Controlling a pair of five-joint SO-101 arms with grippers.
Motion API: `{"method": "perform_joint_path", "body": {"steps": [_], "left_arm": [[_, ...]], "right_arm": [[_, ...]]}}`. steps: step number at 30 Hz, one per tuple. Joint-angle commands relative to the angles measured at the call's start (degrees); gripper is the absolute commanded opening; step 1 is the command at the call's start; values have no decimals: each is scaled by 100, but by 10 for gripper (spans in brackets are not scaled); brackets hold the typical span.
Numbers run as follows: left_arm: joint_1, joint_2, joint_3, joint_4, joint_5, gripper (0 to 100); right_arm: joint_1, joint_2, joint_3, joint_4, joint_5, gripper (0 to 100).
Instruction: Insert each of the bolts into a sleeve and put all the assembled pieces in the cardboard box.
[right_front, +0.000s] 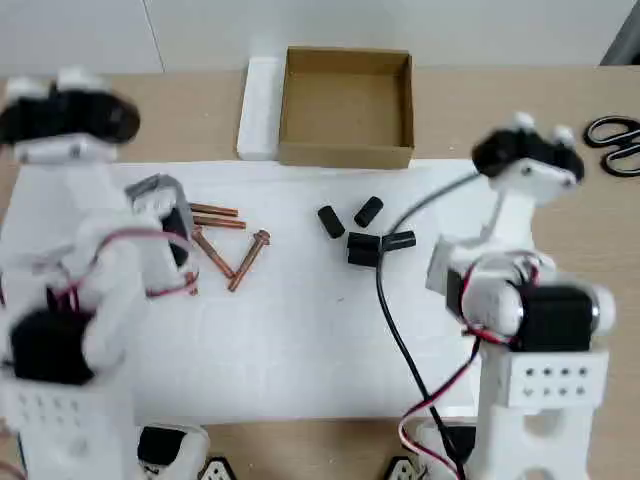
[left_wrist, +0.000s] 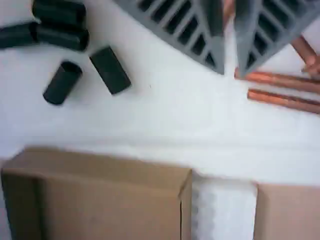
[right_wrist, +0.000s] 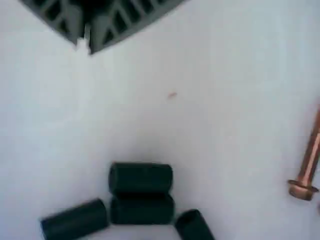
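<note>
Left gripper (left_wrist: 229, 69): fingers nearly together with only a thin slit, nothing clamped. Tips hang just beside the ends of two parallel bolts (left_wrist: 280, 80). Two more bolts lie in a V a little farther along the white sheet (right_front: 300, 340). Right gripper (right_wrist: 86, 44): fingers closed, empty, over bare sheet, near the five sleeves (right_wrist: 141, 177) but not touching them. Two sleeves lie touching side by side, the other three just beside. Cardboard box (right_front: 346, 150) sits beyond the sheet, no pieces in it, well apart from both grippers. Judged step: first pick, nothing assembled yet. Next move likely needs the left fingers to open and straddle one bolt shaft, and the right to open over a sleeve.
</note>
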Motion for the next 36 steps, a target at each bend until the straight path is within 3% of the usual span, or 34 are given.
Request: {"method": "perform_joint_path", "body": {"steps": [1,5,11,16,26,36], "left_arm": [[193,949,-1587,905,-149,8],[316,1459,-1798,1204,-1248,8],[290,2004,-1525,1310,-1495,8],[316,2470,-980,1266,-2110,8],[281,3182,-541,853,-2321,8],[114,3429,-541,466,-2286,8]], "right_arm": [[-163,189,-545,154,352,7],[-277,259,-396,154,756,7],[-470,259,273,66,2303,8],[-470,259,853,-277,3411,21],[-92,479,2593,-2176,4158,75],[488,2492,2101,-3204,4818,76]]}}
